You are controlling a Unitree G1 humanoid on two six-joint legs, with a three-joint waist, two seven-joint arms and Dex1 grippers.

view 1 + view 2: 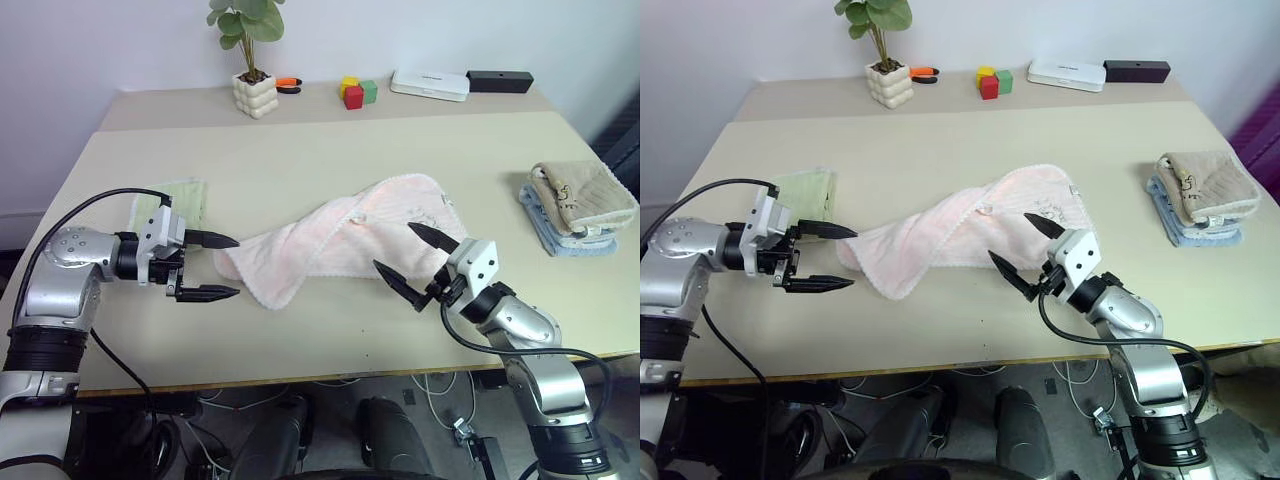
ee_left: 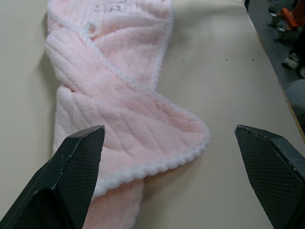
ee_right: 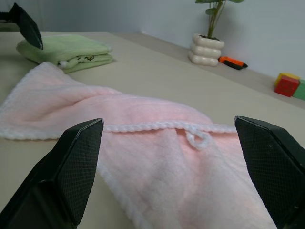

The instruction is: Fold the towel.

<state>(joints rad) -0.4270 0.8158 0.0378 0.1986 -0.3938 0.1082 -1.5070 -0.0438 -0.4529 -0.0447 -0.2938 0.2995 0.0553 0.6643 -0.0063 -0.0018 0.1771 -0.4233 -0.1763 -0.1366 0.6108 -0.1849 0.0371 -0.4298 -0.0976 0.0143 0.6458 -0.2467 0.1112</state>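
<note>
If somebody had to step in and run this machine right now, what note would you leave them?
Left end effector: open, holding nothing, level with the near-left end of the pale pink fluffy towel with a white edge.
Right end effector: open, holding nothing, at the towel's right end.
Towel: lies rumpled and twisted mid-table.
Done: no fold yet.
Left: grasp it, spread it flat, fold it.

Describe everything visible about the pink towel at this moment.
The towel is pale pink, fluffy terry cloth with a white looped edging and a small white hanging loop. It lies unfolded and bunched in a twisted diagonal strip across the middle of the table, one end rolled over itself. The left gripper and right gripper sit open at its two ends; neither grips it. Only the tabletop clearly touches it.
</note>
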